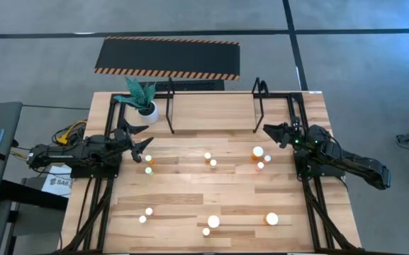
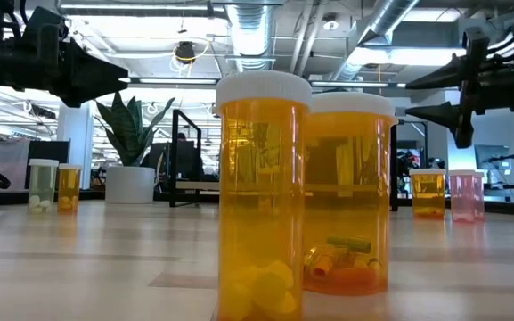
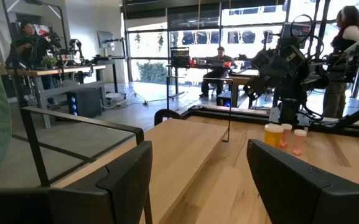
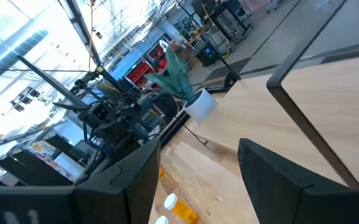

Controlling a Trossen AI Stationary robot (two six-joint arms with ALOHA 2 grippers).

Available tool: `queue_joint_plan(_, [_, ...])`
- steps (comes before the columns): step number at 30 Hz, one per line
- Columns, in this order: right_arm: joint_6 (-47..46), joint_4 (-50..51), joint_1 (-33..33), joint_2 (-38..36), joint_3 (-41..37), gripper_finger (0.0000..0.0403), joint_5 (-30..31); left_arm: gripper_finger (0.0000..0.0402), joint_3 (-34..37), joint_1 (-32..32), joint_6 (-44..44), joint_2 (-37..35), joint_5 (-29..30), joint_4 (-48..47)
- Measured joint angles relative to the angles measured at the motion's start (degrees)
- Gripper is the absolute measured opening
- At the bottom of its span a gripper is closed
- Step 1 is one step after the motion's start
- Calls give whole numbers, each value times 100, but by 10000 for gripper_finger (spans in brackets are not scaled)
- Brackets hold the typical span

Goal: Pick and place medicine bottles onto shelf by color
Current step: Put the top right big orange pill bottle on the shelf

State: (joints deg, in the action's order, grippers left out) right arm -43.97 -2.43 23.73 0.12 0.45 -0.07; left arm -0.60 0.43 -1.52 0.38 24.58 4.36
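Left gripper (image 1: 144, 147) left of shelf (image 1: 215, 106), jaws parted, empty. Right gripper (image 1: 273, 132) right of shelf, parted, empty. Bottles (image 1: 259, 152) on table (image 1: 190, 191).

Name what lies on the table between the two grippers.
In the high view, several small white-capped bottles on bare wood lie between the left gripper and right gripper.

The high view looks straight down on the whole worktop (image 1: 211, 191), far enough off to take in both arms and the shelf (image 1: 215, 106). The low view sits at worktop level, facing level across into the room, very close to two medicine bottles (image 2: 264, 196). Each wrist view looks forward between its own hand's fingers: the left hand (image 3: 210, 180) faces across the worktop to the opposite arm, the right hand (image 4: 198, 180) tilts toward the plant pot (image 4: 199, 104). All four share the worktop.
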Motion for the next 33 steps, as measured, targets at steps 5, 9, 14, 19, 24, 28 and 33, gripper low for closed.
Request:
queue_joint_plan(5, [31, -41, 0, -2, 1, 240, -1, 249, -2, -1, 1, -2, 0, 0])
queue_joint_plan(9, [33, -14, -2, 0, 2, 240, 1, 249, -2, 0, 2, 0, 0, 2])
queue_joint_plan(14, [143, -133, 0, 0, 10, 240, 19, 249, 0, 0, 1, -1, 0, 0])
queue_joint_plan(19, [202, -156, -16, 24, 291, 240, 16, 249, 0, 0, 1, -1, 1, 0])
queue_joint_plan(24, [242, 519, -141, 337, 837, 240, 8, 249, -1, 0, 2, -1, 0, 1])
queue_joint_plan(28, [188, 1621, -208, 855, 1475, 240, 20, 249, -2, 0, 0, -2, 0, 0])
queue_joint_plan(33, [-273, 2891, -212, 1733, 2263, 240, 21, 249, -1, -1, 0, 0, 0, 0])
